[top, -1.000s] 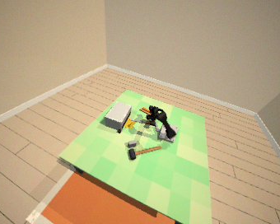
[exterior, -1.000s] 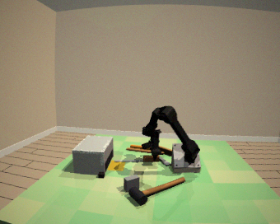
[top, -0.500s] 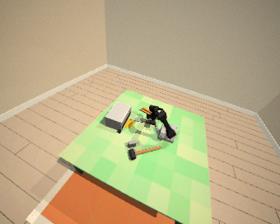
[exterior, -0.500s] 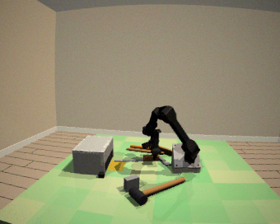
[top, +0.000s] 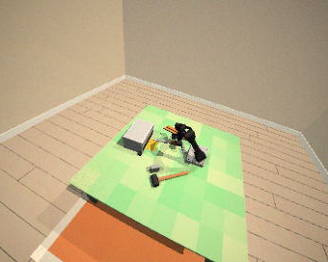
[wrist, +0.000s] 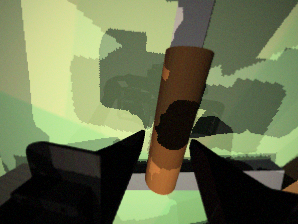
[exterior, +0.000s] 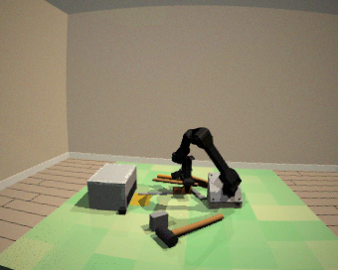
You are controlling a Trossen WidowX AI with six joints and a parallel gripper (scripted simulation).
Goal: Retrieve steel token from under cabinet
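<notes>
A tool with a thin grey blade (top: 159, 141) (exterior: 155, 193) (wrist: 194, 22) and a brown round handle (exterior: 179, 191) (wrist: 185, 75) lies low over the table, its blade pointing at the cabinet (top: 139, 135) (exterior: 107, 186). My gripper (top: 176, 140) (exterior: 185, 187) (wrist: 167, 138) is open, its fingers on either side of the handle, with a gap visible at the left finger. The yellow marked area (top: 151, 144) (exterior: 141, 200) lies in front of the cabinet, and the blade's far end reaches near it. I cannot make out the steel token; the space under the cabinet is dark.
A mallet (top: 155, 180) (exterior: 167, 235) with a wooden handle and a grey block (top: 154, 168) (exterior: 158, 221) lie at the near side. Orange sticks (top: 170, 129) (exterior: 163, 180) lie behind the gripper. A small black block (top: 140, 153) (exterior: 122, 210) is at the cabinet's near front corner.
</notes>
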